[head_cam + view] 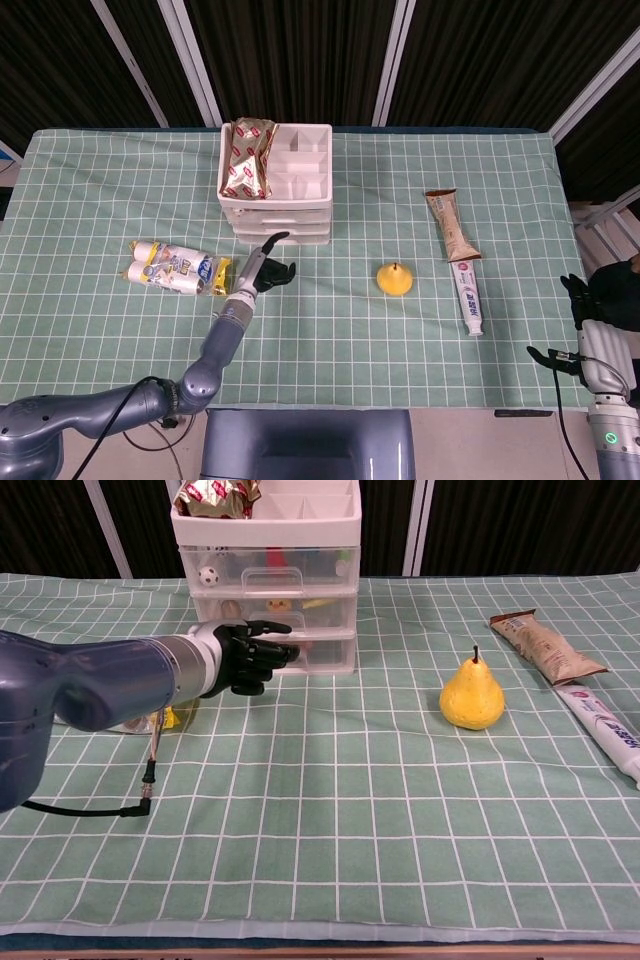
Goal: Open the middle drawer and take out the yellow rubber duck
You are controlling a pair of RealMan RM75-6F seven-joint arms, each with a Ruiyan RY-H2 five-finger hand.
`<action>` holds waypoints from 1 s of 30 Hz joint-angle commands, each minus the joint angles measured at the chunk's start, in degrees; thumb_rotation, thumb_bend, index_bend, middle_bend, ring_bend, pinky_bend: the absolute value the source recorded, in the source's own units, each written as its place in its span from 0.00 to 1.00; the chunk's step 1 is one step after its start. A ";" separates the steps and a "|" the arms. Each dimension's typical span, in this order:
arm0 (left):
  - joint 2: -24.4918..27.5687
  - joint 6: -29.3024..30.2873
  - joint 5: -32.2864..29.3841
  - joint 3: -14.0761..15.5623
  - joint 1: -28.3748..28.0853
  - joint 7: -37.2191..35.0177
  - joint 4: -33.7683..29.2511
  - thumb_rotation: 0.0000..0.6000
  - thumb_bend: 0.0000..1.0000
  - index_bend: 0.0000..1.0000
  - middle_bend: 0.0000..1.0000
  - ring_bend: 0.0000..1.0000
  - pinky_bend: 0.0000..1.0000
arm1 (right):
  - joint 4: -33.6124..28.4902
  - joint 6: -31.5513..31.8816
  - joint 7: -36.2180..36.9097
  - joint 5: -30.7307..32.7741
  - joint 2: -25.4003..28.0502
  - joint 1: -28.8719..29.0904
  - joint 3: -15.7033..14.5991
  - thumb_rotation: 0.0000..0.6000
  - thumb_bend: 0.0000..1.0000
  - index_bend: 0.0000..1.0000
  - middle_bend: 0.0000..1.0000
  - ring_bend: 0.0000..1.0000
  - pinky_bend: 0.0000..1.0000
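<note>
Left hand [250, 655] reaches forward, fingers loosely spread; right hand [588, 318] idles above table height.

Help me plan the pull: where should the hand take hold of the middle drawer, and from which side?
Hook the arched handle centred on the middle drawer front, coming straight from the front. The left hand is already there, just below it.

I see the drawer unit [275, 195] at 12 o'clock on the table [100, 330], snack bag [248, 157] in its top tray. My left hand [250, 655] sits just before the drawer fronts. Wrapped rolls [170, 266] at 9 o'clock of that hand. Pear [471, 695] at 3 o'clock of it; snack bar [451, 226] and toothpaste tube [467, 297] further right. My right hand [583, 320] is past the table's right edge.
</note>
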 commanded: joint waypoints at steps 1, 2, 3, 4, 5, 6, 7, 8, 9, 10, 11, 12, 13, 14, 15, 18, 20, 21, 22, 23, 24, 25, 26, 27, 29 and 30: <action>-0.94 -0.47 0.80 -0.42 -0.53 -1.12 1.32 1.00 0.49 0.12 0.98 1.00 1.00 | -0.02 -0.04 0.03 0.04 0.05 0.01 0.02 1.00 0.05 0.00 0.00 0.00 0.22; -1.28 -0.59 0.94 -0.57 -0.71 -1.54 1.92 1.00 0.49 0.12 0.98 1.00 1.00 | -0.04 -0.04 0.08 0.06 0.06 0.01 0.04 1.00 0.05 0.00 0.00 0.00 0.22; -1.47 -0.66 1.04 -0.68 -0.83 -1.81 2.29 1.00 0.49 0.12 0.98 1.00 1.00 | -0.05 -0.04 0.12 0.09 0.06 0.00 0.05 1.00 0.05 0.00 0.00 0.00 0.22; -1.65 -0.73 1.11 -0.76 -0.92 -2.05 2.64 1.00 0.49 0.12 0.98 1.00 1.00 | -0.04 -0.04 0.15 0.13 0.07 -0.01 0.06 1.00 0.05 0.00 0.00 0.00 0.22; -1.89 -0.75 1.32 -0.90 -1.07 -2.40 3.13 1.00 0.49 0.12 0.98 1.00 1.00 | -0.07 -0.06 0.19 0.17 0.07 -0.02 0.07 1.00 0.05 0.00 0.00 0.00 0.22; -2.02 -0.81 1.43 -0.97 -1.16 -2.60 3.44 1.00 0.49 0.12 0.98 1.00 1.00 | -0.07 -0.08 0.21 0.19 0.08 -0.02 0.07 1.00 0.05 0.00 0.00 0.00 0.22; -2.13 -0.90 1.49 -1.02 -1.26 -2.77 3.74 1.00 0.49 0.12 0.98 1.00 1.00 | -0.06 -0.08 0.20 0.19 0.07 -0.02 0.07 1.00 0.05 0.00 0.00 0.00 0.22; -2.27 -1.12 1.43 -1.11 -1.42 -2.98 4.17 1.00 0.49 0.12 0.98 1.00 1.00 | -0.05 -0.08 0.20 0.17 0.06 -0.02 0.06 1.00 0.05 0.00 0.00 0.00 0.22; -2.36 -1.31 1.28 -1.19 -1.53 -3.14 4.44 1.00 0.49 0.12 0.98 1.00 1.00 | -0.06 -0.08 0.20 0.16 0.04 -0.01 0.06 1.00 0.05 0.00 0.00 0.00 0.22; -2.43 -1.52 1.12 -1.29 -1.64 -3.28 4.69 1.00 0.49 0.12 0.98 1.00 1.00 | -0.05 -0.08 0.19 0.17 0.03 -0.01 0.06 1.00 0.05 0.00 0.00 0.00 0.22; -2.55 -1.83 0.91 -1.46 -1.85 -3.49 5.11 1.00 0.49 0.12 0.98 1.00 1.00 | -0.07 -0.08 0.18 0.16 0.02 0.00 0.07 1.00 0.05 0.00 0.00 0.00 0.22; -2.64 -2.00 0.85 -1.52 -2.00 -3.59 5.41 1.00 0.49 0.12 0.98 1.00 1.00 | -0.07 -0.07 0.18 0.16 0.03 -0.01 0.07 1.00 0.05 0.00 0.00 0.00 0.22; -2.74 -2.16 0.87 -1.57 -2.15 -3.70 5.70 1.00 0.49 0.12 0.98 1.00 1.00 | -0.08 -0.07 0.19 0.18 0.03 -0.01 0.08 1.00 0.05 0.00 0.00 0.00 0.22; -2.84 -2.32 0.92 -1.59 -2.28 -3.80 5.99 1.00 0.49 0.12 0.98 1.00 1.00 | -0.10 -0.08 0.25 0.20 0.03 -0.02 0.08 1.00 0.05 0.00 0.00 0.00 0.22; -3.02 -2.63 0.98 -1.66 -2.48 -4.03 6.44 1.00 0.49 0.12 0.98 1.00 1.00 | -0.11 -0.10 0.33 0.25 0.04 -0.03 0.09 1.00 0.05 0.00 0.00 0.00 0.22; -3.38 -3.54 0.86 -2.11 -2.80 -4.95 7.16 1.00 0.49 0.12 0.98 1.00 1.00 | -0.10 -0.20 0.39 0.34 0.08 -0.03 0.09 1.00 0.05 0.00 0.00 0.00 0.22; -3.63 -4.61 0.82 -2.60 -2.98 -6.02 7.74 1.00 0.48 0.12 0.98 1.00 1.00 | -0.10 -0.23 0.45 0.39 0.07 -0.02 0.12 1.00 0.05 0.00 0.00 0.00 0.22; -3.72 -5.05 0.82 -2.75 -3.03 -6.44 7.97 1.00 0.48 0.12 0.98 1.00 1.00 | -0.10 -0.22 0.47 0.38 0.08 -0.03 0.12 1.00 0.05 0.00 0.00 0.00 0.22; -3.86 -5.60 0.91 -2.89 -3.08 -7.01 8.34 1.00 0.48 0.12 0.98 1.00 1.00 | -0.10 -0.23 0.52 0.40 0.09 -0.04 0.12 1.00 0.05 0.00 0.00 0.00 0.22; -3.97 -5.83 1.08 -2.88 -3.14 -7.23 8.65 1.00 0.48 0.12 0.98 1.00 1.00 | -0.11 -0.24 0.56 0.42 0.09 -0.05 0.12 1.00 0.05 0.00 0.00 0.00 0.22; -4.09 -5.96 1.32 -2.79 -3.19 -7.40 8.97 1.00 0.48 0.13 0.98 1.00 1.00 | -0.11 -0.23 0.59 0.44 0.09 -0.06 0.13 1.00 0.05 0.00 0.00 0.00 0.22; -4.29 -6.17 1.68 -2.68 -3.24 -7.72 9.38 1.00 0.48 0.13 0.98 1.00 1.00 | -0.08 -0.26 0.60 0.49 0.09 -0.05 0.15 1.00 0.05 0.00 0.00 0.00 0.22; -4.42 -6.31 1.88 -2.62 -3.24 -7.96 9.62 1.00 0.48 0.14 0.98 1.00 1.00 | -0.07 -0.27 0.59 0.50 0.09 -0.04 0.15 1.00 0.05 0.00 0.00 0.00 0.22; -4.55 -6.43 2.07 -2.55 -3.23 -8.19 9.83 1.00 0.48 0.14 0.98 1.00 1.00 | -0.06 -0.29 0.59 0.50 0.08 -0.04 0.15 1.00 0.05 0.00 0.00 0.00 0.22; -4.85 -6.57 2.50 -2.35 -3.17 -8.68 10.31 1.00 0.48 0.16 0.98 1.00 1.00 | -0.11 -0.34 0.66 0.52 0.08 -0.04 0.14 1.00 0.05 0.00 0.00 0.00 0.22; -4.95 -6.59 2.65 -2.27 -3.14 -8.85 10.45 1.00 0.48 0.17 0.98 1.00 1.00 | -0.10 -0.35 0.64 0.51 0.09 -0.03 0.13 1.00 0.05 0.00 0.00 0.00 0.22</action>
